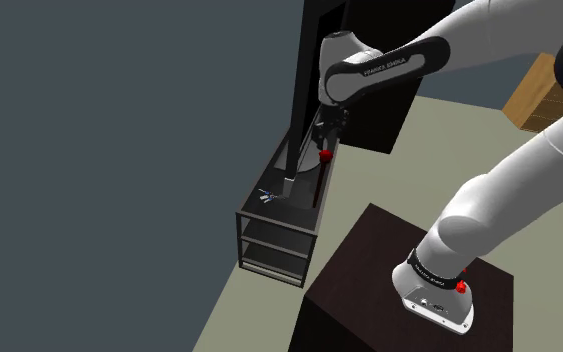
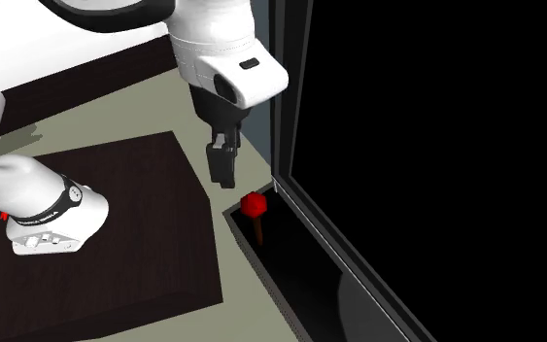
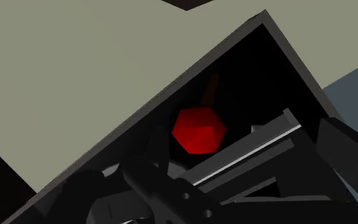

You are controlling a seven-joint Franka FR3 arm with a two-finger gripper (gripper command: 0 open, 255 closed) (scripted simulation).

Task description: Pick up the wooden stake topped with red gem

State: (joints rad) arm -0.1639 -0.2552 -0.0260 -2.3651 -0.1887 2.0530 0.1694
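The stake has a short brown shaft topped with a faceted red gem. It stands upright at the near end of a long dark shelf top. In the shoulder view the gem sits just under my black gripper. From the second exterior view, my gripper hangs above the gem and a little toward that view's left, not touching it. The wrist view has the gem ahead of the hand, with the brown shaft running away behind it.
The low dark shelf unit has open tiers and carries a small white-and-blue object at its near end. A tall black cabinet rises behind it. The dark stand lies close beside the shelf. A wooden box sits further back.
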